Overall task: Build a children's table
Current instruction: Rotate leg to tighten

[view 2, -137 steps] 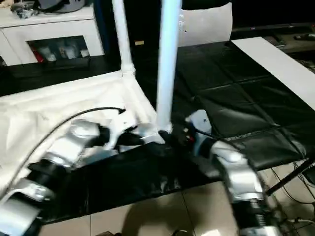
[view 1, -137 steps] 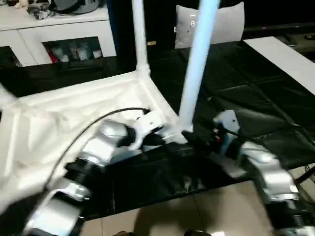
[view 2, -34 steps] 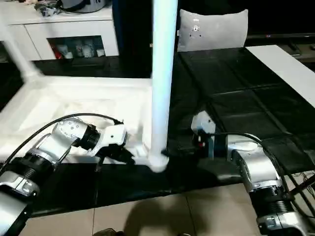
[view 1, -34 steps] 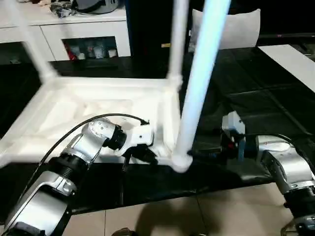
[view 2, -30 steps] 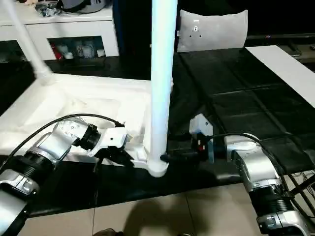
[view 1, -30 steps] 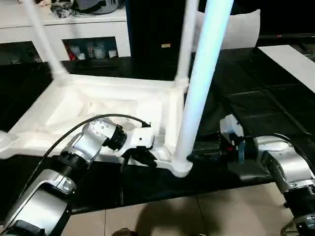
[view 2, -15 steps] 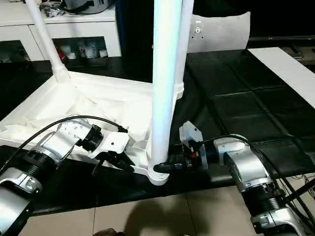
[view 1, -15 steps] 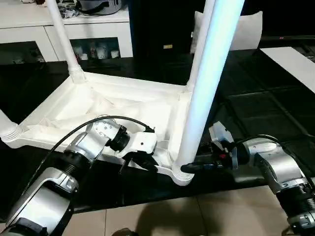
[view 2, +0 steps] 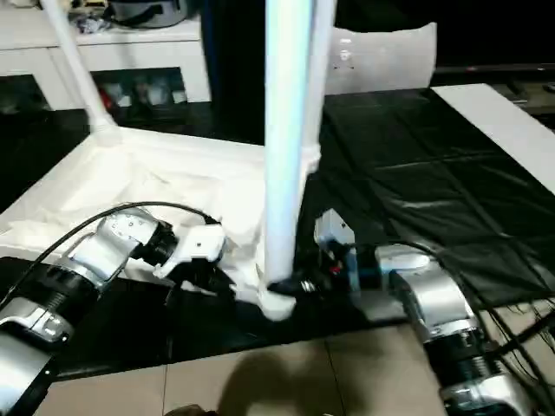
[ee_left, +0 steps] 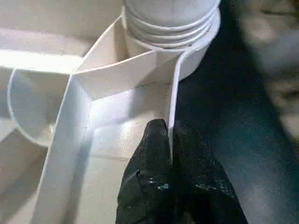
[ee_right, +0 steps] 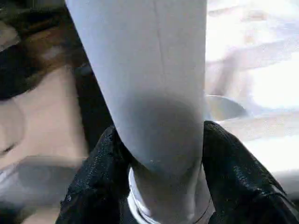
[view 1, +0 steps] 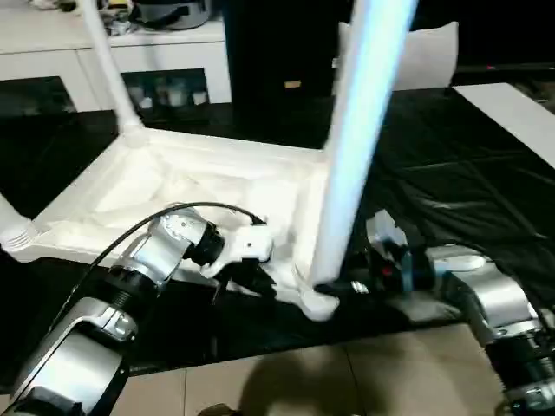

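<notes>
The children's table lies upside down, its white ribbed tabletop (view 1: 173, 186) on black mats with tube legs standing up from the corner sockets. My left gripper (ee_left: 169, 135) is shut on the thin rim of the tabletop right beside the near corner socket (ee_left: 170, 28). The near leg (view 1: 355, 139) rises from that socket. My right gripper (ee_right: 163, 172) is shut around the leg's base, one black finger (ee_right: 93, 177) on each side. A far leg (view 1: 108, 65) stands at the back left corner, and another (view 2: 321, 52) shows behind the near one.
A white cabinet with glass doors (view 1: 173, 52) stands at the back left. A grey-white cushion-like panel (view 1: 429, 52) leans at the back, a flat white board (view 1: 512, 104) lies at the right. Black mats (view 1: 451, 191) cover the work table; tiles (view 1: 347, 381) begin just before the table's near edge.
My right gripper's fingers have closed in around the base of the near leg. The tabletop has turned a little, its back left leg swinging to the right. The left gripper keeps its hold.
</notes>
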Robot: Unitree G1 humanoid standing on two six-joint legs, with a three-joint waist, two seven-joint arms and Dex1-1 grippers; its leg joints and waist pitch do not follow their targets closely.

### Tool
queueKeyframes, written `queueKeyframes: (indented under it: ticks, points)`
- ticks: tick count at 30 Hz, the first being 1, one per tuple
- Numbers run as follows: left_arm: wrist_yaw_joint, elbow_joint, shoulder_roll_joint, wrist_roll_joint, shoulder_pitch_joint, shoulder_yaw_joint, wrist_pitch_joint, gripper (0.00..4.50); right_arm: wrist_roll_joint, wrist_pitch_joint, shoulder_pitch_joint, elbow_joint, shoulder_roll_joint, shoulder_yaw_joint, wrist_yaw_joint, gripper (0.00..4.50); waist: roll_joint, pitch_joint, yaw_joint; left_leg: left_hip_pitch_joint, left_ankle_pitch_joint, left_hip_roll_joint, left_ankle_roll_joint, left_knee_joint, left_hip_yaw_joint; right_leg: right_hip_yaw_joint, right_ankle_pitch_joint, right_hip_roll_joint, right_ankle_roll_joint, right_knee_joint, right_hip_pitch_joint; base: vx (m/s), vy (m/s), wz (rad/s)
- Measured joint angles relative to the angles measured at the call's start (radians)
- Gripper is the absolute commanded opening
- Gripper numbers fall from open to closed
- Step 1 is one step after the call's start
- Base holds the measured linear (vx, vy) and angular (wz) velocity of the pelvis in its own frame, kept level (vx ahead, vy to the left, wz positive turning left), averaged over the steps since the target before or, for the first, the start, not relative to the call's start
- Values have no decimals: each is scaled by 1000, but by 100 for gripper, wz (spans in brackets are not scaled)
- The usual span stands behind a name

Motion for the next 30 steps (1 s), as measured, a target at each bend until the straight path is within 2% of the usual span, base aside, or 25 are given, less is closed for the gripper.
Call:
queueKeyframes:
  ticks: [2, 4, 7, 10, 13, 15, 16, 17, 19, 23, 26, 30]
  points:
    - [53, -16, -16, 3, 5, 10, 51, 0, -16, 1, 0, 6, 31, -18, -86, 193, -1, 0, -23, 0, 0, 0, 0, 1, -2, -3, -1, 0, 1, -4, -1, 0, 0, 0]
    - [130, -49, -52, 7, 22, 30, 127, 0, -40, 3, -5, 21, 72, -46, -193, 193, -2, 1, -53, -1, 0, -1, 0, 1, -5, -6, -4, 0, 6, -10, 0, 0, 0, 0]
    - [268, -72, -134, 23, 34, 73, 242, 0, -86, 0, -37, 62, 154, -80, -384, 191, -3, 1, -90, -2, 0, -2, 0, 1, -10, -10, -4, 0, 6, -19, 1, 0, 0, 0]
    - [382, -79, -199, 25, 34, 104, 317, 0, -110, 5, -70, 104, 225, -113, -538, 191, -6, 2, -116, -3, 0, -2, 0, 2, -13, -15, -4, 0, 6, -24, 2, 0, 0, 0]
    - [506, -79, -261, 26, 29, 140, 368, 0, -130, 9, -112, 147, 287, -145, -682, 191, -8, 4, -130, -7, 0, -1, 0, 2, -17, -31, -4, -6, 6, -31, 3, 0, 0, 0]
    - [543, -79, -278, 25, 21, 143, 389, 0, -141, -7, -126, 165, 302, -146, -728, 191, -8, 4, -143, -12, 0, -1, 0, 0, -20, -35, -3, -6, 6, -37, 2, 0, 0, 0]
    - [551, -79, -281, 25, 20, 143, 394, 0, -143, -19, -128, 174, 305, -146, -735, 226, -8, 4, -147, -12, 0, -2, 0, 0, -20, -34, -3, -6, 5, -38, 2, 0, 0, 0]
    - [557, -80, -282, 24, 19, 143, 397, 0, -146, -33, -129, 182, 310, -147, -740, 226, -7, 4, -149, -13, 0, -2, 0, 0, -20, -32, -3, -6, 5, -38, 2, 0, 0, 0]
    - [561, -85, -282, 24, 18, 143, 399, 0, -147, -54, -129, 190, 318, -153, -744, 263, -7, 4, -152, -15, 0, -3, 0, 0, -20, -31, -3, -6, 5, -37, 0, 0, 0, 0]
    - [556, -95, -264, 24, 18, 134, 389, 0, -146, -69, -129, 189, 327, -152, -736, 294, -7, 4, -151, -18, 0, -3, 0, 0, -19, -30, 5, -6, -8, -35, -3, 0, 0, 0]
    - [545, -104, -247, 24, 18, 131, 388, 0, -146, -78, -126, 183, 319, -141, -716, 312, -8, 4, -144, -18, 0, -3, 0, 0, -19, -29, 12, -6, -14, -31, -3, 0, 0, 0]
    - [494, -113, -212, 15, 24, 111, 344, 0, -134, -98, -76, 126, 256, -119, -617, 356, -8, 4, -123, -18, 0, -2, 0, -2, -19, -30, 19, -5, -10, -28, -5, 0, 0, 0]
